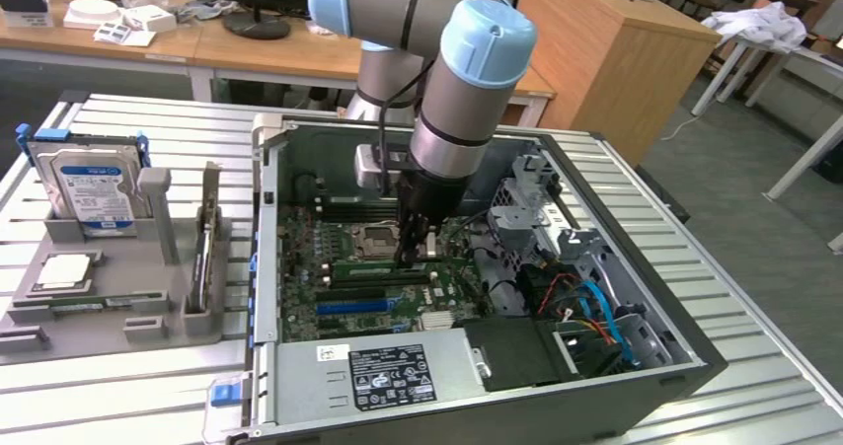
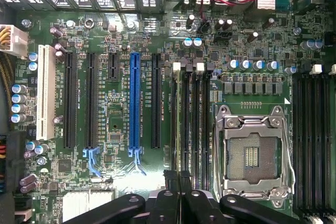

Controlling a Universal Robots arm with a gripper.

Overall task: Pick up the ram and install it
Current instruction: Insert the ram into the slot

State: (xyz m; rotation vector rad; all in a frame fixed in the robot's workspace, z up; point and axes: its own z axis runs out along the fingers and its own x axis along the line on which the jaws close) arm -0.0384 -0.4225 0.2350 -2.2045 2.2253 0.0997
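Our gripper (image 2: 178, 176) sits closed over the memory slots (image 2: 185, 119) — gripping the ram or not, we cannot tell — and we judge it light, stiff, fragile, best pinched by its edges.

Wooden desks (image 1: 283, 48), a wooden cabinet (image 1: 599, 60), grey floor (image 1: 737, 154)

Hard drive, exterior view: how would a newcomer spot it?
Beside the open computer case, on the exterior view's left, lies a grey tray. At its far end the hard drive stands upright, the only silver block with a blue label.
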